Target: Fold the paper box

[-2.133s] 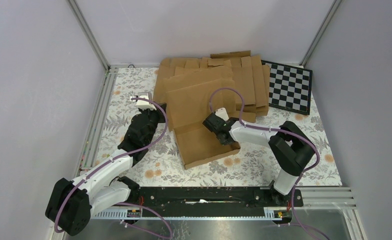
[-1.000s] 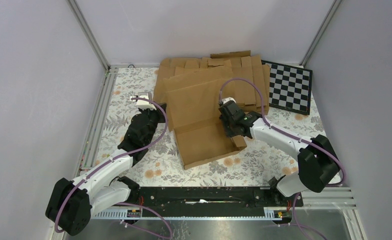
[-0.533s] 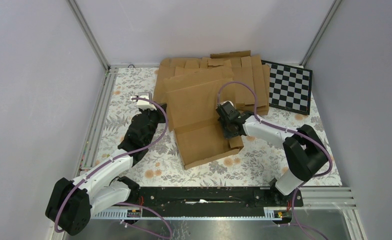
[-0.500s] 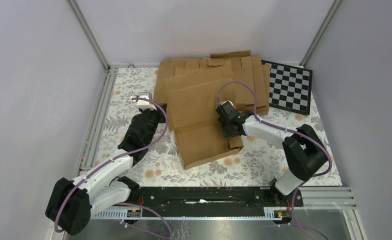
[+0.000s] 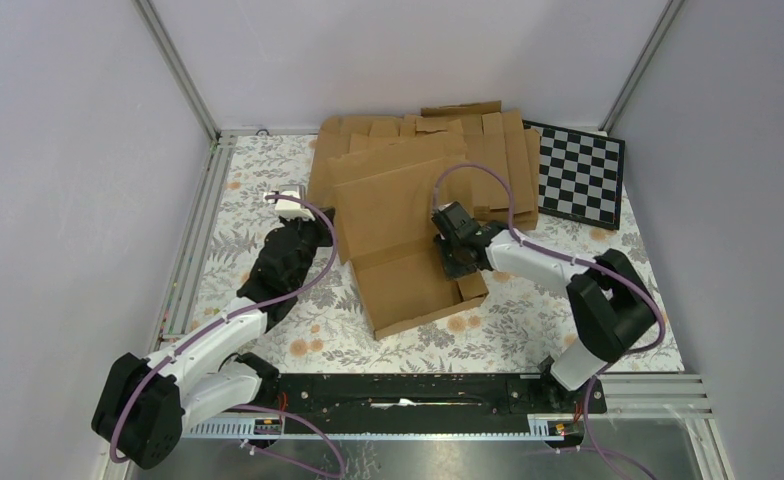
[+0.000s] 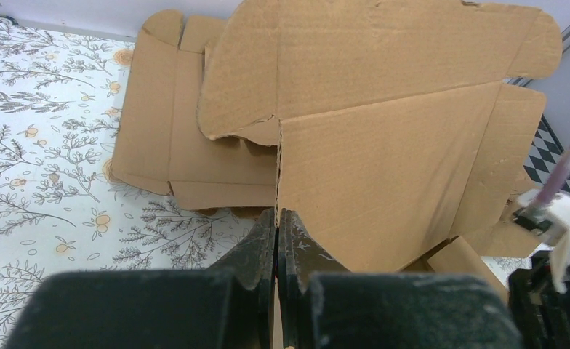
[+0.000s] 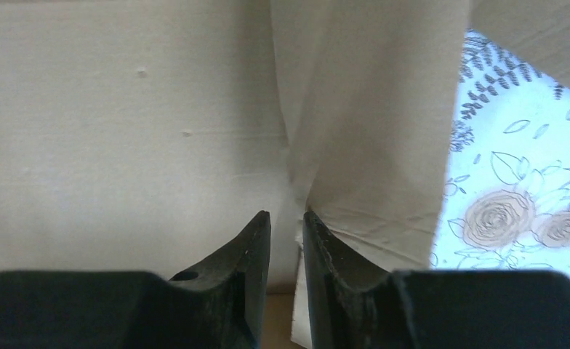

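- The paper box [image 5: 403,265] is lying near the middle of the floral surface [image 5: 268,170]. Its far end is held up in front of the pile of flat blanks [image 5: 488,150], and the checkerboard [image 5: 580,175] is sitting apart at the far right.
- The left claw [image 6: 277,222] is pinching the sheet's left edge, fingers fully together on the thin cardboard, and is holding that side raised above the blanks.
- The right claw [image 7: 287,222] is working at the sheet's right side. Its jaws are standing only a sliver apart, with the edge of a side flap running down between them, and it seems to be letting go of that flap.
- The folding is looking like an early stage. Only the near panel is taking on any box shape, with the right flap standing partly upright, while the larger far panels are standing raised.
- Most of the job is apparently waiting: raising the other walls, tucking the flaps in and bringing the lid panel over.
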